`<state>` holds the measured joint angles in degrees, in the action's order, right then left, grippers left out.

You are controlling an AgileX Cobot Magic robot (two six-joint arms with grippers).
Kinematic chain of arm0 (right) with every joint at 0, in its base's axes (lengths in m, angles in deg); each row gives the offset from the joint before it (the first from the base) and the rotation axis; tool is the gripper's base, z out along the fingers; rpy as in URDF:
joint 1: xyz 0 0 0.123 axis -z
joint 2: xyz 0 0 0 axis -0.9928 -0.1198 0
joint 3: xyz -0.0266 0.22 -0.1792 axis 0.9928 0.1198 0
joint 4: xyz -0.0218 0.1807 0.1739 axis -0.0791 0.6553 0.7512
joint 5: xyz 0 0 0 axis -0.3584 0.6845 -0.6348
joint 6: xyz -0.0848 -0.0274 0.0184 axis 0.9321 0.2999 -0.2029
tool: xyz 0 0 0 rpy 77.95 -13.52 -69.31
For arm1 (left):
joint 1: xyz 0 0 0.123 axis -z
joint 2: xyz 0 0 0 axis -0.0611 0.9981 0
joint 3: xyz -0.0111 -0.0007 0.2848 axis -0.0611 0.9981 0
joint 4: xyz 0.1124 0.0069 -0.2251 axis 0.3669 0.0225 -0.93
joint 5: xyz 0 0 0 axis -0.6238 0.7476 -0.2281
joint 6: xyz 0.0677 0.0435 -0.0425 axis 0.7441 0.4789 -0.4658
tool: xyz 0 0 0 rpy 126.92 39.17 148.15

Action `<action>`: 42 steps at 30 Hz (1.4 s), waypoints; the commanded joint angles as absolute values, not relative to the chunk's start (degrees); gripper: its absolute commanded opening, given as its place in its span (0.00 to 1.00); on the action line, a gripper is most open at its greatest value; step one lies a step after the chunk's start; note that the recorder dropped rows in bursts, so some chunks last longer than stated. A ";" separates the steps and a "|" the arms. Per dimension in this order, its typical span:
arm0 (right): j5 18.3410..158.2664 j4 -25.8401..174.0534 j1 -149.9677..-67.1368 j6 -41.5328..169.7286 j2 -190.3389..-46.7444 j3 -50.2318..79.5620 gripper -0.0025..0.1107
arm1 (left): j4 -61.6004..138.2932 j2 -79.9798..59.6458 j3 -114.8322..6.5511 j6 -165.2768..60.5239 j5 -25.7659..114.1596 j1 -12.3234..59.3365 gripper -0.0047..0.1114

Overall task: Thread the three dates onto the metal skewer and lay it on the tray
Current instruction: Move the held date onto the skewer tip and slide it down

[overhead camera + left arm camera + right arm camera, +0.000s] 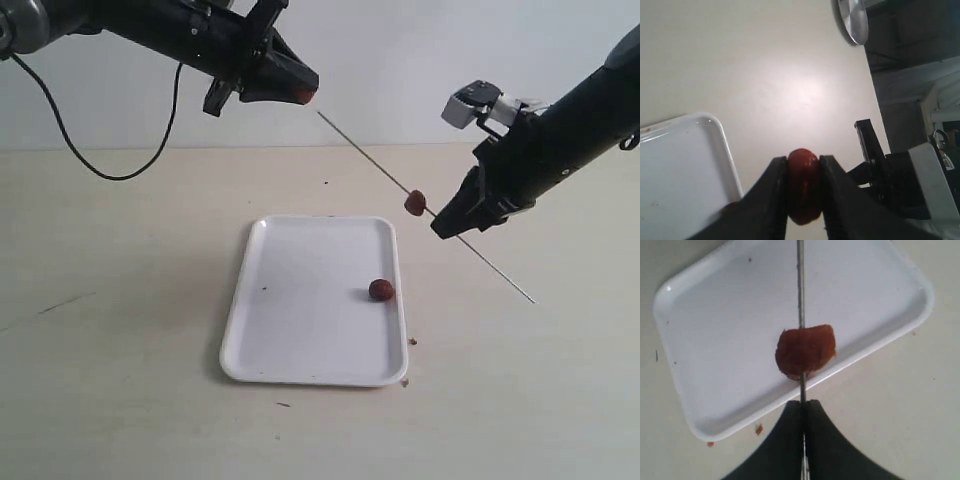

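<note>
Tray (300,340): white, flat on the worktop (120,400) nearest the lens; one loose date (381,290) lies by its right rim.
Right claw (445,228): closed tight on the skewer (365,153) partway along the shaft, held above the worktop just right of the tray.
Skewer: slanted, its long axis running from a low tail beyond the right claw up and left to a free tip.
Threaded date (415,202): on the shaft just ahead of the right claw, on the tip side.
Left claw (300,92): raised at upper left, clamped on the held date (803,186), which bulges between its fingers.
Key relation: the free tip points straight at the left claw and ends just short of the held date; whether they touch cannot be told.
Stage, as judged: one date on, one in hand, one waiting on the tray.
Next move calls for: pushing the held date down the skewer's axis, toward the right claw.
Risk: an off-centre push could glance off the tip or bend the thin rod.
</note>
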<state>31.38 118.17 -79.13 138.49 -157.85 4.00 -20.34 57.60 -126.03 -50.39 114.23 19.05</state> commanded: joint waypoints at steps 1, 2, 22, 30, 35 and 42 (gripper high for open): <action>34.12 120.44 -79.13 138.81 -157.97 3.78 0.02 | -21.82 57.43 -126.04 -49.53 114.16 19.45 0.24; 34.12 120.44 -79.13 138.81 -157.97 3.78 0.02 | -21.82 57.43 -126.04 -49.53 114.16 19.45 0.24; 33.53 120.91 -79.13 140.61 -157.97 3.78 0.02 | -19.94 58.65 -126.04 -49.10 114.16 19.60 0.24; 31.67 120.91 -79.13 141.49 -157.97 3.78 0.02 | -24.34 58.65 -126.04 -47.76 114.16 19.46 0.24; 31.67 120.91 -79.13 141.49 -157.97 3.78 0.02 | -24.71 58.65 -126.04 -47.63 114.16 19.38 0.24; 31.67 120.91 -79.13 141.37 -157.97 3.78 0.02 | -23.79 58.65 -126.04 -47.63 114.16 18.73 0.24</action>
<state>32.62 120.38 -79.13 140.52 -157.85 4.00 -23.29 58.85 -126.03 -48.00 114.23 19.07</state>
